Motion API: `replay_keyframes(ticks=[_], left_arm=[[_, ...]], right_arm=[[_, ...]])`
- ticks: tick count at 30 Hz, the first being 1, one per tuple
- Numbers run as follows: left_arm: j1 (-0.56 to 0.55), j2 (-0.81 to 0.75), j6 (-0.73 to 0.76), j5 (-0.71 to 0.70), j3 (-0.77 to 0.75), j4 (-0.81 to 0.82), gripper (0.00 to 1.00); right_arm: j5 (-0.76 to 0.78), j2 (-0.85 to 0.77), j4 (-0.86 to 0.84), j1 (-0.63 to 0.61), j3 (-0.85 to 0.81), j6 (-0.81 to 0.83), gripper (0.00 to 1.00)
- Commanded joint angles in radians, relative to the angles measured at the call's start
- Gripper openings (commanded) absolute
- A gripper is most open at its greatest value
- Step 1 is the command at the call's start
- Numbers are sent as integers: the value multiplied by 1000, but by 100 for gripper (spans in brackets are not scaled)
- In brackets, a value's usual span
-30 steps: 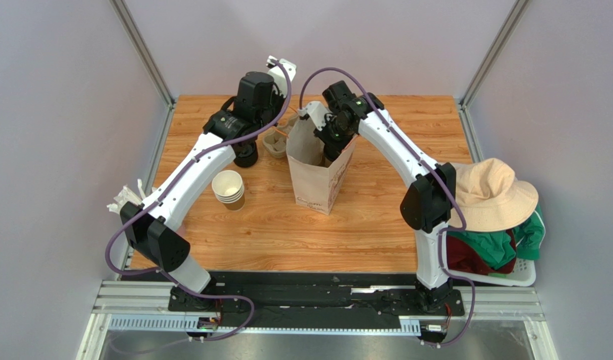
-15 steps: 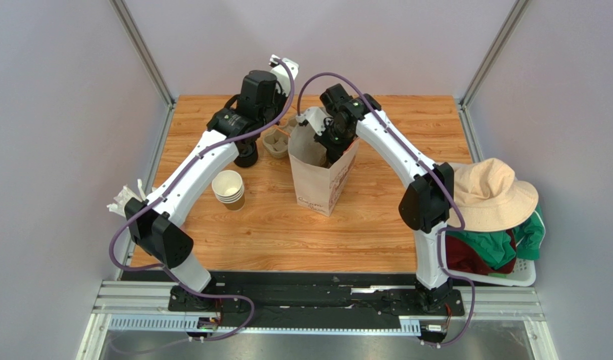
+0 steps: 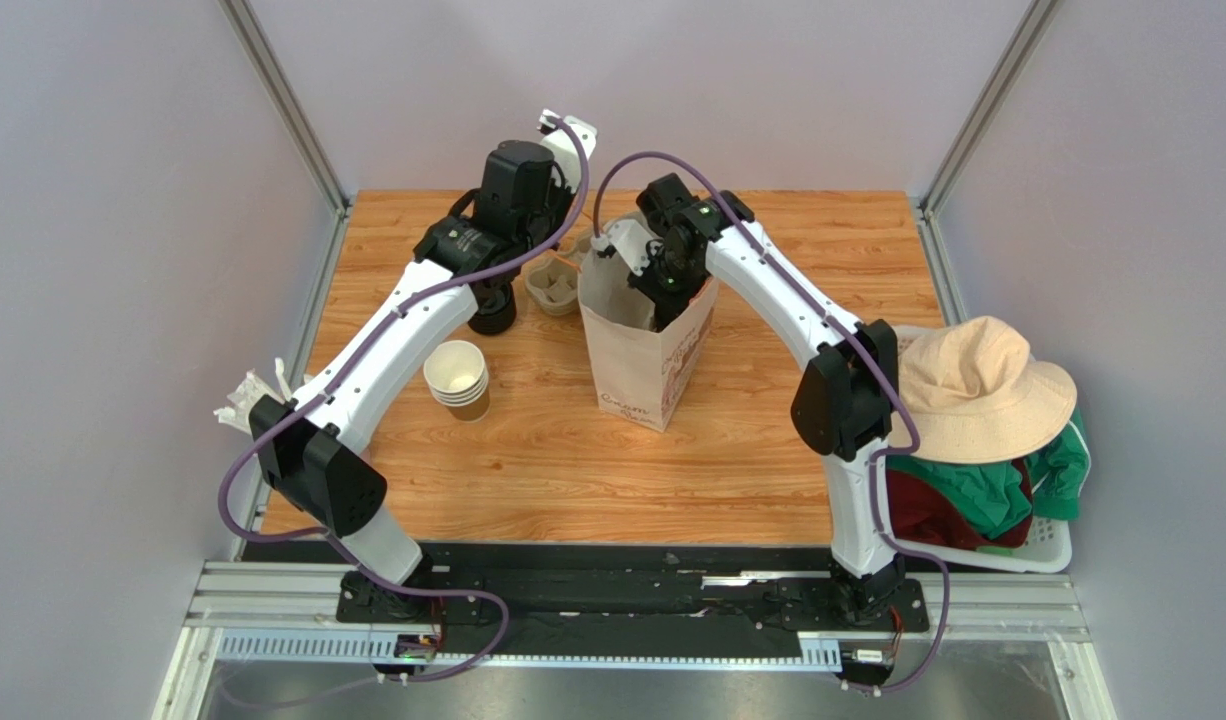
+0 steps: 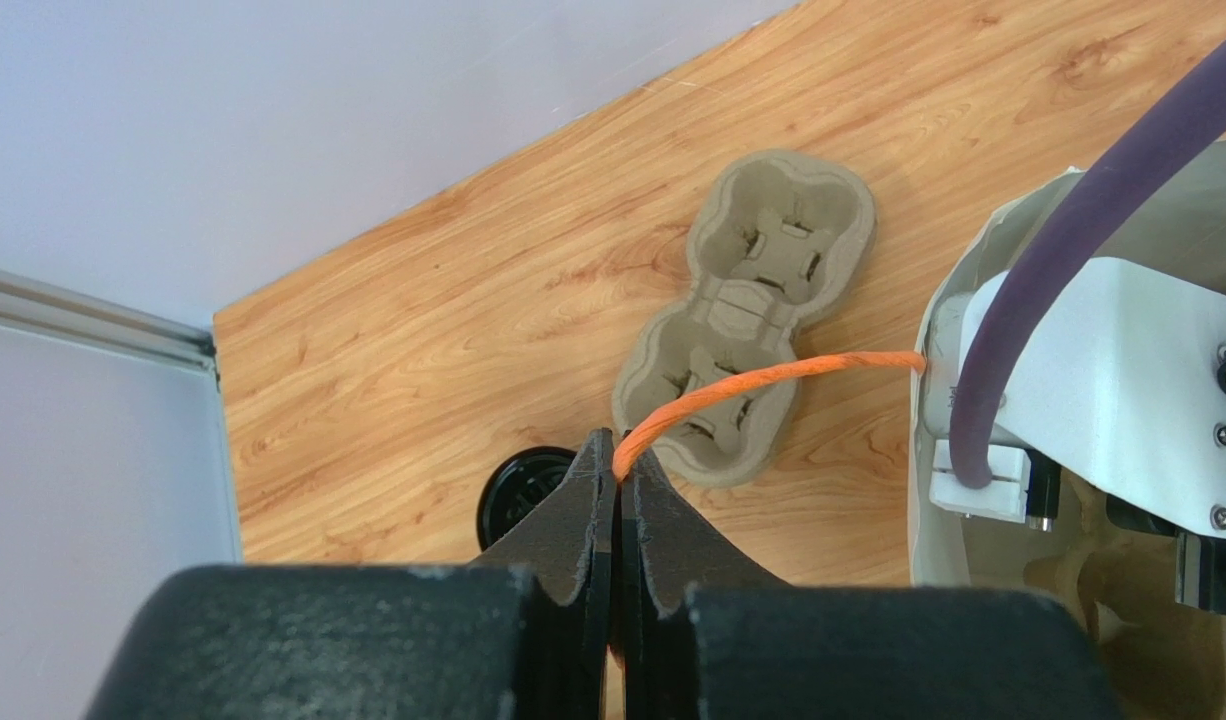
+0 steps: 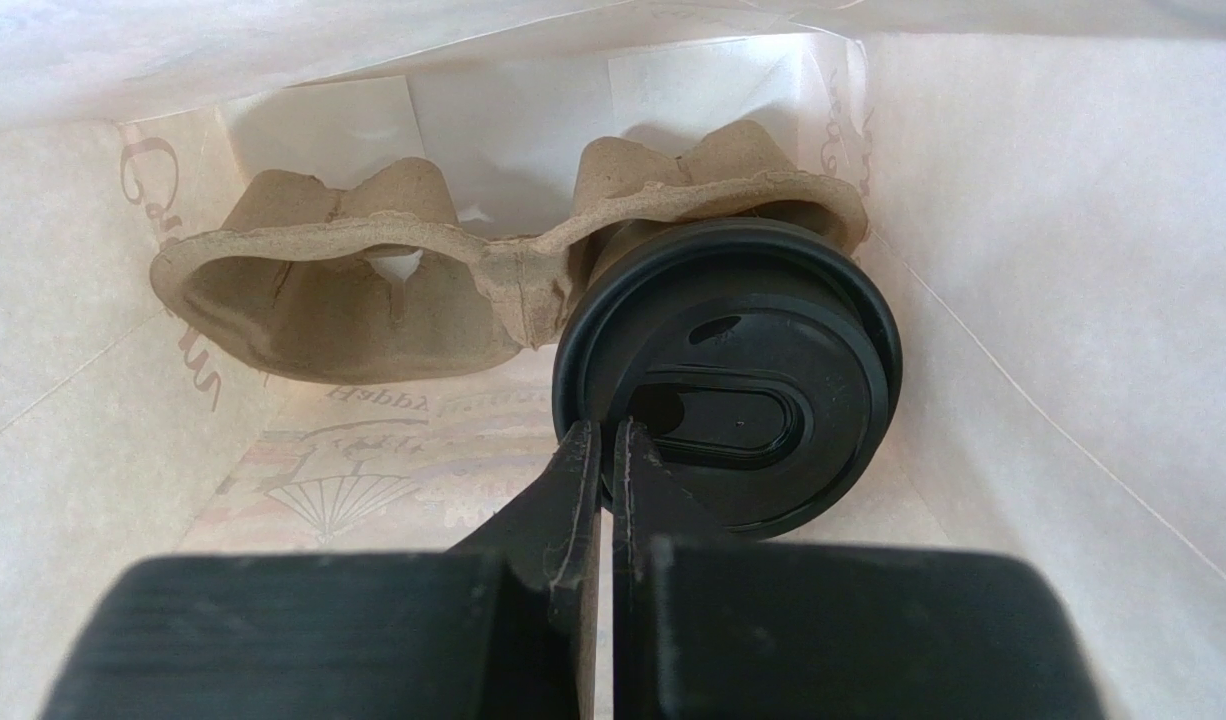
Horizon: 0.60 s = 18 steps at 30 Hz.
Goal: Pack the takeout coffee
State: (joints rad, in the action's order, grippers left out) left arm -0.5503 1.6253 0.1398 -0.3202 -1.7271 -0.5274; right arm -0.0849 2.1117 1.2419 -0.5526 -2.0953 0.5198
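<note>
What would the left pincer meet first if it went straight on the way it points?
Probably the brown moulded-pulp two-cup tray, near its closer end; the left pincer is shut on an orange cord. Depth is unclear.

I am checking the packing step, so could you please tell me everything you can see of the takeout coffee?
The takeout coffee shows mainly as its round black plastic sip lid, glossy, with a raised rim and an oval recess, facing the right wrist camera. The cup beneath is almost wholly hidden. It is inside the paper bag, apparently seated in the right well of the pulp carrier. The right gripper is shut on the lid's near-left rim. The top view hides it.
</note>
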Motion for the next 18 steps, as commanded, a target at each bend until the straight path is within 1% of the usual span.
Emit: replay_keyframes(ticks=[1,7,18], left_arm=[[0,-41,3,-7,-17,35,0],[0,-45,-2,4,-17,33,0],[-2,-47,-11,30,-20,29,0]], right_arm=[[2,21,21,17,-6,-20,0],[-24,40,16,17,26,-18,0],[-21,51,16,17,46,-17,0]])
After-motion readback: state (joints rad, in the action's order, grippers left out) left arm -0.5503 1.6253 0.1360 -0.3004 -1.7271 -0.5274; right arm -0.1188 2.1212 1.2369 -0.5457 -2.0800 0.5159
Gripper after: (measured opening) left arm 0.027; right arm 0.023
